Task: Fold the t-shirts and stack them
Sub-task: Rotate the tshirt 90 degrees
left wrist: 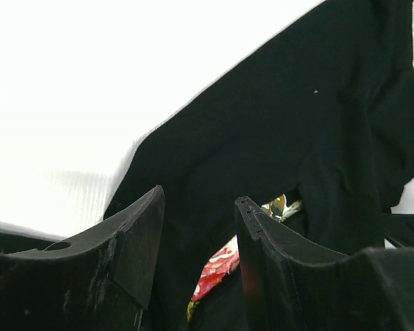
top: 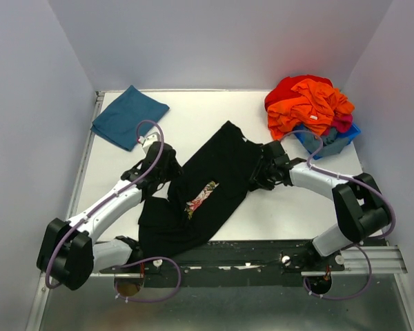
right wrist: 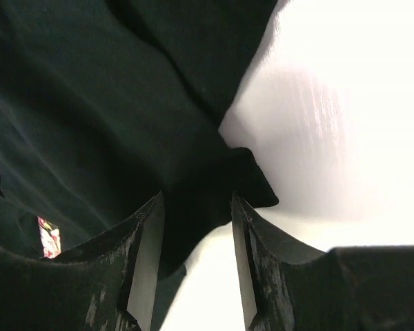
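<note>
The black t-shirt (top: 214, 172) lies crumpled in a diagonal strip across the middle of the white table, with its floral print (top: 201, 196) partly showing. My left gripper (top: 169, 169) is at the shirt's left edge, jaws open, with black cloth (left wrist: 276, 131) and the print (left wrist: 221, 265) showing between them (left wrist: 200, 200). My right gripper (top: 259, 174) is at the shirt's right edge, jaws open (right wrist: 196, 203) over a corner of black cloth (right wrist: 124, 124). The teal-blue shirt (top: 129, 116) lies folded at the back left.
A heap of orange and red clothes (top: 309, 103) sits on a blue bin (top: 331, 143) at the back right. Grey walls enclose the table (top: 214, 110) on three sides. The shirt's lower end hangs near the front edge.
</note>
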Robot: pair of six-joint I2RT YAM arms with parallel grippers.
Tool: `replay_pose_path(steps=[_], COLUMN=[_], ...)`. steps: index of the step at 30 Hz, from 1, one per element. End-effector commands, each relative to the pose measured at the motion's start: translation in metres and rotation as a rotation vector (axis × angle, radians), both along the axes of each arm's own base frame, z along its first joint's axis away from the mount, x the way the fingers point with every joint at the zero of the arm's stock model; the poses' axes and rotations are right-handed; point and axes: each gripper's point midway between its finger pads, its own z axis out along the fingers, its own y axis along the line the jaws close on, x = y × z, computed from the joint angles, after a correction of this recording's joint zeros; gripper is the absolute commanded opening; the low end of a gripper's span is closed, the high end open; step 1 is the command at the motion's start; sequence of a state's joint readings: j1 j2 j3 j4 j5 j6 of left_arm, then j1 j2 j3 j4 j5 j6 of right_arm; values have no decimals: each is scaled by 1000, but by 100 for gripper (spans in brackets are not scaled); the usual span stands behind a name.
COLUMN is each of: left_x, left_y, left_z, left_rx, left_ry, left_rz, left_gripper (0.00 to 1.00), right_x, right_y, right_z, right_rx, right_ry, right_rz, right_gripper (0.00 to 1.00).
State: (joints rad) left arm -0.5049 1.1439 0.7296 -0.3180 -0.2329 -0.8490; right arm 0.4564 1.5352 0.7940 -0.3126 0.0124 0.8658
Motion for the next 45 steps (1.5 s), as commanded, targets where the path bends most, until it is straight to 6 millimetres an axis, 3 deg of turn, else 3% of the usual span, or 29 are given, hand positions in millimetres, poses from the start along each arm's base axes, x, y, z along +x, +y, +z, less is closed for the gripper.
replay_pose_path(steps=[1,7,10,14,20,25,28,33,38,45], left_x=[18,31,40,57,78,100,112,129,144,138], left_y=[-8,-7,-11,-15,-20,-23,-25,-26,-20,-4], left_z=[8,-3,-16,-28,-40,-50,-58,-74,-88,-102], left_rx=[-16,-28,-41,-33,-40,-46,-56,-61,-48,-19], left_ry=[-22,-19,26,69,89,125,145,175,210,235], left_rz=[-45,-30,-45,-54,-44,-30,-20,12,33,68], left_gripper=[59,59,60,59,59,60,60,60,60,57], right_x=[21,30,41,73,132,184,211,252,274,274], right_y=[9,10,1,-10,-18,-19,-18,-7,8,21], right_z=[-8,-38,-46,-31,-13,0,-4,10,16,13], right_rx=[25,-20,-30,-25,-55,-47,-29,-28,28,100], right_ry=[-16,68,91,70,87,65,53,-5,-59,-73], right_rz=[-49,-55,-56,-12,72,103,141,216,251,282], right_gripper=[52,47,39,29,2,1,1,1,4,5])
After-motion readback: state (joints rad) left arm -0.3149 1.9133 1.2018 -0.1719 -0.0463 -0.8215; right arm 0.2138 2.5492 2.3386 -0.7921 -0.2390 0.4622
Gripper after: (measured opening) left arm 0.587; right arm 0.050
